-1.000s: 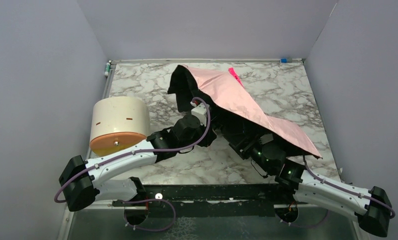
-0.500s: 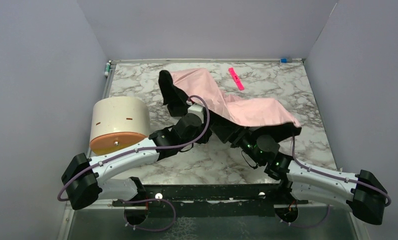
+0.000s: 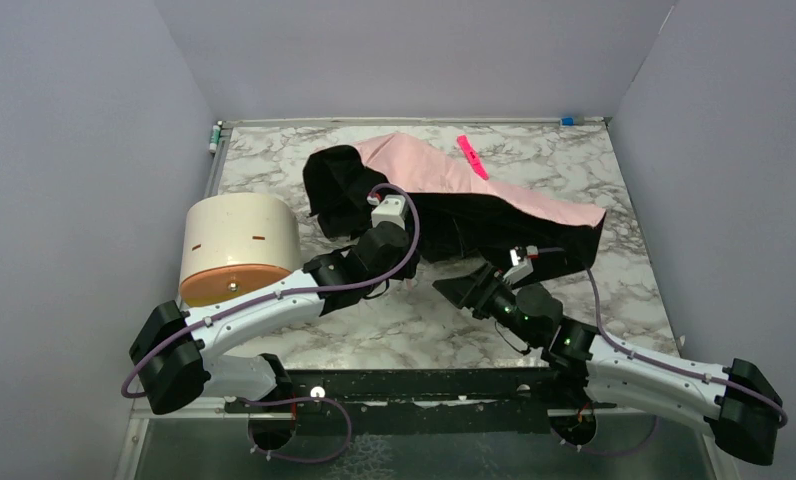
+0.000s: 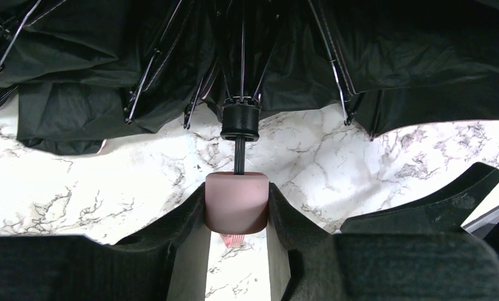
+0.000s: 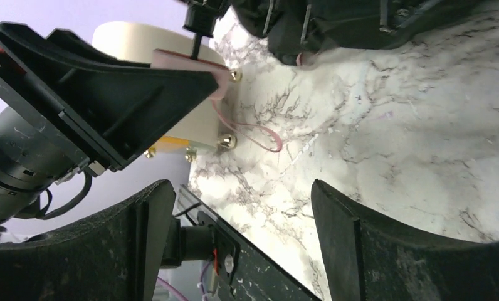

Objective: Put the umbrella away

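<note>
Since the earlier views the umbrella (image 3: 444,190) has sagged lower onto the table (image 3: 394,320), showing more black lining and less pink. The right gripper (image 3: 466,290) has drawn back from under the canopy and now sits in the open.

Count: one umbrella, one cream cylinder with an orange end (image 3: 239,250), one bright pink strip (image 3: 471,156), two arms, and two small items on the back rim, one at the left corner (image 3: 215,135) and one at the right (image 3: 572,121).

The umbrella lies half collapsed across the rear middle of the table, pink side up. Its handle (image 4: 237,194) points toward the near edge. The left gripper (image 4: 237,216) is clamped on that pink handle, a pad against each side. The thin black shaft (image 4: 239,164) runs from the handle up to the rib hub (image 4: 239,120). The right gripper's jaws stand wide apart, gripping nothing, just beside the canopy's near edge.

Surface: white marble-patterned top with grey veining, enclosed by plain pale violet walls on three sides.

Obscured: from above, the left fingertips and the handle are behind the gripper's own body, so only the wrist view shows the grip. The far side of the canopy is hidden. The strip's near end meets the fabric — I cannot tell whether the fabric overlaps it. A pink strap loop (image 5: 259,135) hangs below the handle, its attachment blocked by the left finger.
</note>
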Robot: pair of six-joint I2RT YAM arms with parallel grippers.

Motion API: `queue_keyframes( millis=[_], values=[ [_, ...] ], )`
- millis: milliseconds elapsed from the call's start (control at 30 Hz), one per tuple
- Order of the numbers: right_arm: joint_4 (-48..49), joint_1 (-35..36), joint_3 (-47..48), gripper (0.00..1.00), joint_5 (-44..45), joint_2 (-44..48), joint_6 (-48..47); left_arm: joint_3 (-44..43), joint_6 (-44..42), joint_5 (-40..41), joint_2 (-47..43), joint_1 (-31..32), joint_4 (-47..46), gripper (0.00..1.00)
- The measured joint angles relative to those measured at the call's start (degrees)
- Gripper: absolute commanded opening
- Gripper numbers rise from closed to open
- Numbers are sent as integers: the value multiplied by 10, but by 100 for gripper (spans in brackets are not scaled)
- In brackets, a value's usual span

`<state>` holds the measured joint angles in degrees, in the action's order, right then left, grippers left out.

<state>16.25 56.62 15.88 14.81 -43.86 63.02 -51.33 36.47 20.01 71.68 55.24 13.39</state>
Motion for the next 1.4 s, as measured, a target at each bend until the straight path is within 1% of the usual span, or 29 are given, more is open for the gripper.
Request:
queue_keyframes(
  millis=[67,167,300,433,567,667,833,1100,1200,1400],
  values=[
    [3,0,-30,86,13,35,19,0,2,0,0,0,0,0],
    [37,0,-69,87,41,74,30,1,4,1,0,-1,0,0],
    [109,0,-83,87,73,80,21,8,4,0,0,-2,0,0],
    [180,0,-82,89,92,49,19,17,4,-1,-2,-2,-2,0],
    [244,0,-82,89,99,-31,32,39,3,-9,-16,-2,-16,0],
    [267,0,-75,89,105,-85,47,51,1,-14,-24,-2,-20,0],
    [283,0,-24,89,129,-167,85,80,1,-21,-40,-2,-34,0],
    [300,0,42,89,161,-269,130,118,4,-35,-49,-2,-54,0],
    [271,0,59,89,167,-284,142,125,6,-40,-45,-2,-63,0],
    [166,0,64,89,172,-275,174,129,14,-41,-19,-2,-80,0]
  ],
)
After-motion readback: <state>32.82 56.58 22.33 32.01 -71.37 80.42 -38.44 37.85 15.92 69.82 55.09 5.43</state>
